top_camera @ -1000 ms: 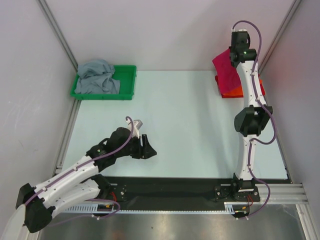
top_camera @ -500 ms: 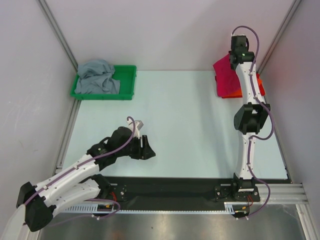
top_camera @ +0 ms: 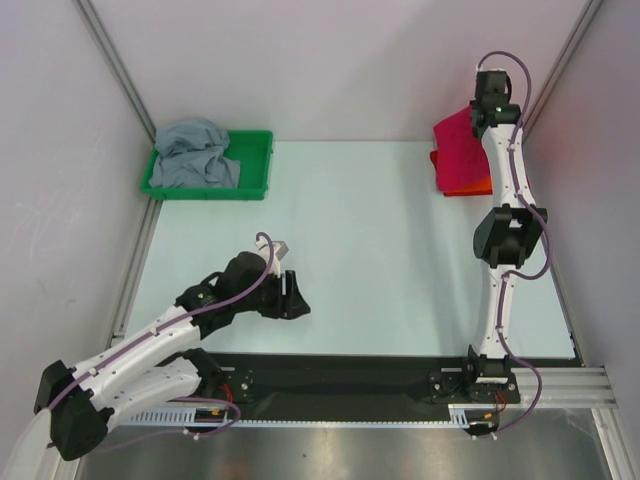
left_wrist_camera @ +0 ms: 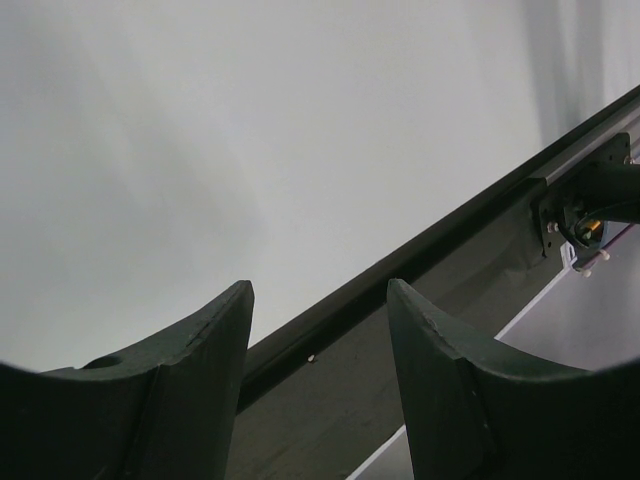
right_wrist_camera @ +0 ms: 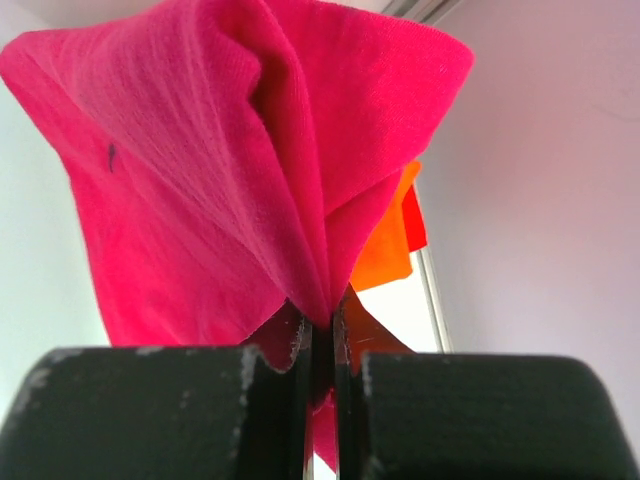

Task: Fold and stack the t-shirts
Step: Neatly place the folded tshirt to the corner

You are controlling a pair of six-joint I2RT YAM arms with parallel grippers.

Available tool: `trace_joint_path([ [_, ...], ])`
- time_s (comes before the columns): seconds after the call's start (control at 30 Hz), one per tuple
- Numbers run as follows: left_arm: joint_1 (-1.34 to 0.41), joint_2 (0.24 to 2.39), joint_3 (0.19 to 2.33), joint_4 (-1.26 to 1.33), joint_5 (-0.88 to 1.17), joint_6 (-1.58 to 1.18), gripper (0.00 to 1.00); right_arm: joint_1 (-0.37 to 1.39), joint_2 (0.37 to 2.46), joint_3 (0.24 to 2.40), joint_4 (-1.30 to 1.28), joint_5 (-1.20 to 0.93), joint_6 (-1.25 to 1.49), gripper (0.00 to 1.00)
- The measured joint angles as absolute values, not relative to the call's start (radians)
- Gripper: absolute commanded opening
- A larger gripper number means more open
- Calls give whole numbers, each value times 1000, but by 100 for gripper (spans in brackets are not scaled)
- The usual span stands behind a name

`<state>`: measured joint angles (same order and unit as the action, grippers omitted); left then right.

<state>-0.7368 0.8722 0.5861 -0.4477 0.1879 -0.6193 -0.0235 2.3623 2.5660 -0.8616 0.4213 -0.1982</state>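
One overhead view, two wrist close-ups

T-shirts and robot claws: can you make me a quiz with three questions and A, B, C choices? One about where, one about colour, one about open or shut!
1. Where is the grey t-shirt? A in the green tray; B on a chair; C in a bucket.
2. What colour is the t-shirt gripped by the right claw? A blue; B pink; C black.
3. How is the left claw? A shut on a sock; B shut on a cup; C open, holding nothing.

Answers:
1 A, it lies bunched up in the tray at the far left.
2 B, the pink t-shirt is pinched between the shut jaws.
3 C, its jaws stand apart with nothing between them.
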Motion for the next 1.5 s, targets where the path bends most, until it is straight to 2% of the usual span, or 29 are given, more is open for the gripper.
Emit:
trace_joint_path([
  [0.4, -730, 875, 590, -482, 191, -615, 62, -61, 2368, 2560, -834, 399, -215, 0],
  [1.27, -726, 900, 638, -550, 194, -545, 62, -68, 2532, 2542, -672, 456, -249, 0],
  [1.4, -721, 911, 653, -576, 194, -538, 62, -75, 2538, 2526, -622, 480, -249, 10],
  [1.43, -718, 913, 658, -585, 194, -537, 62, -78, 2541, 2526, -610, 486, -250, 14],
  [1.47, -714, 915, 665, -594, 195, -535, 62, -81, 2544, 2525, -599, 491, -249, 25],
  [1.5, -711, 916, 670, -599, 195, -532, 62, -86, 2548, 2522, -590, 495, -247, 26],
])
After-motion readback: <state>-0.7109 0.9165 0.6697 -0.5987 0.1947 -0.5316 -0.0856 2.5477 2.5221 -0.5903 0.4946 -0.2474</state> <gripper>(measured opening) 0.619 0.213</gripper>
